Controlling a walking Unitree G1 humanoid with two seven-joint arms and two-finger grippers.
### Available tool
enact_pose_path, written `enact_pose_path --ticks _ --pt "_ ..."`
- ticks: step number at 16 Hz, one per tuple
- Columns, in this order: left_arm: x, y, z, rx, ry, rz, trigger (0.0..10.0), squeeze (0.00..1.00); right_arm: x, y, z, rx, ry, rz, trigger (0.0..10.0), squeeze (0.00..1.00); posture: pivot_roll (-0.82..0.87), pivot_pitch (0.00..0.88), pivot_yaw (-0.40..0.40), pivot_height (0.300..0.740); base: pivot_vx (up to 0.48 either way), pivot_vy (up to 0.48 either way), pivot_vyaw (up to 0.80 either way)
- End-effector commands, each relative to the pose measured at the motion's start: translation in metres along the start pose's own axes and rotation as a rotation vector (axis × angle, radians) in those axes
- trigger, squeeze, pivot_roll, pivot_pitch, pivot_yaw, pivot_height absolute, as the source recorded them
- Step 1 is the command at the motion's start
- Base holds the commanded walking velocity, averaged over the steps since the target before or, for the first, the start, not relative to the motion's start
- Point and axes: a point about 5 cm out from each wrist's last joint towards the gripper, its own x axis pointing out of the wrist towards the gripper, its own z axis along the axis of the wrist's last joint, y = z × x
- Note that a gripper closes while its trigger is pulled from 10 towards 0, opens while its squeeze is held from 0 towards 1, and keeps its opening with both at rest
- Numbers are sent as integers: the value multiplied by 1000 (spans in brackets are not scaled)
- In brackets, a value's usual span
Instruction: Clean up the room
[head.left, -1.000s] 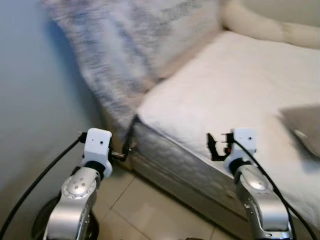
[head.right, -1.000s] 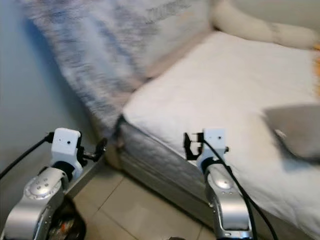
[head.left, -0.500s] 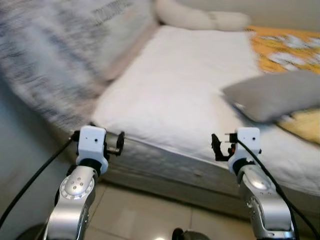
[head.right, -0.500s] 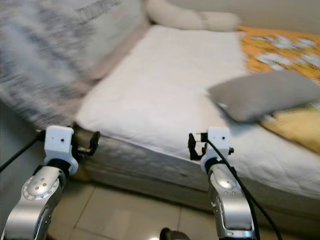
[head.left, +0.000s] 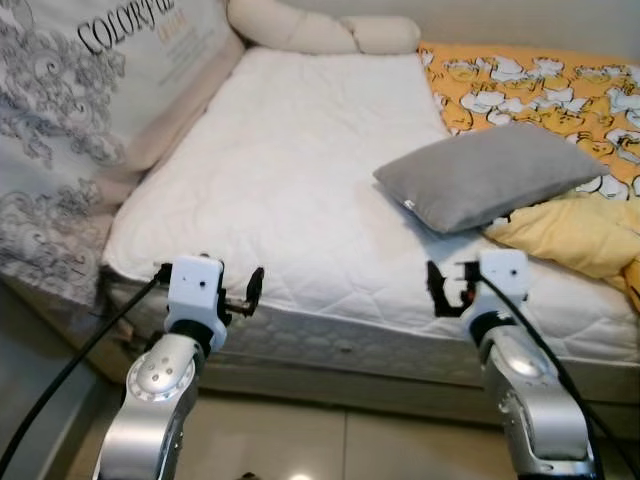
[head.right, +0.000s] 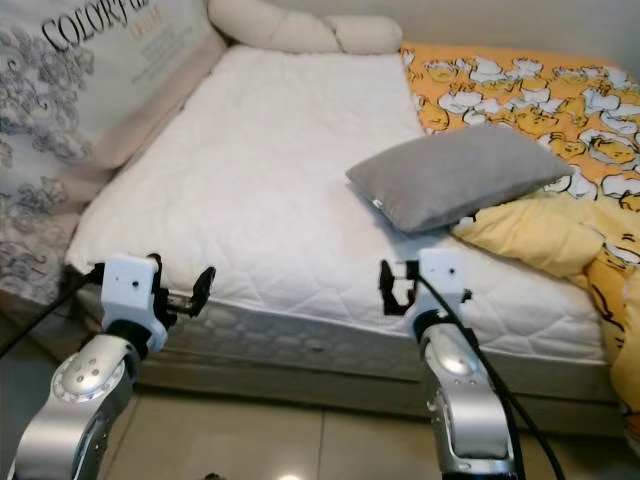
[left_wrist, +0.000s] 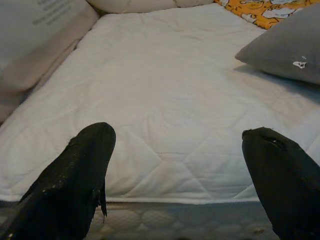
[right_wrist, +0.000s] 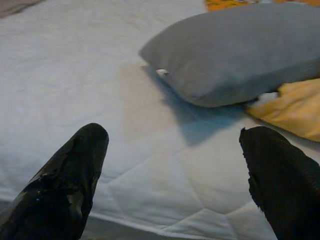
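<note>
The grey pillow (head.left: 490, 175) is what I'd go for first: it lies askew across the bed (head.left: 290, 190), one end on the white quilted mattress and the other resting on the bunched yellow duck-print blanket (head.left: 560, 150). It sits nowhere near the head end, where a cream bolster (head.left: 320, 30) lines the wall, so I judge it needs moving up there and the blanket spreading flat.

My right gripper (right_wrist: 172, 170) hovers over the bed's near edge, its fingers spread wide and empty, with the pillow straight ahead in the wrist view. My left gripper (left_wrist: 175, 170) hangs likewise over the edge, fingers wide apart, holding nothing, facing bare mattress. A patterned mattress cover (head.left: 70, 130) leans up at the left side. Both arms are raised, ready to reach.
</note>
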Motion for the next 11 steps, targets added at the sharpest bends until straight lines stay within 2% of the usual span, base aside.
enact_pose_path --ticks 1,3,6,9,11 --pt "0 -2 1 7 -6 -9 10000 0 0 -3 2 -11 -14 5 10000 0 -74 0 -8 740 281 0 0" --pt "-1 -1 1 1 -6 -6 10000 0 1 -4 2 -29 -16 7 10000 0 -75 0 -13 740 281 0 0" --pt "0 2 1 -5 -7 1 10000 0 5 2 3 -81 -16 36 10000 0 -88 0 -13 740 286 0 0" --pt "3 -1 1 4 -5 -12 10000 0 6 -2 4 -25 -14 24 10000 0 -75 0 -19 740 303 0 0" --pt "5 -1 2 23 -5 -18 10000 0 6 -4 1 -20 -10 16 10000 0 -77 0 -14 740 306 0 -800"
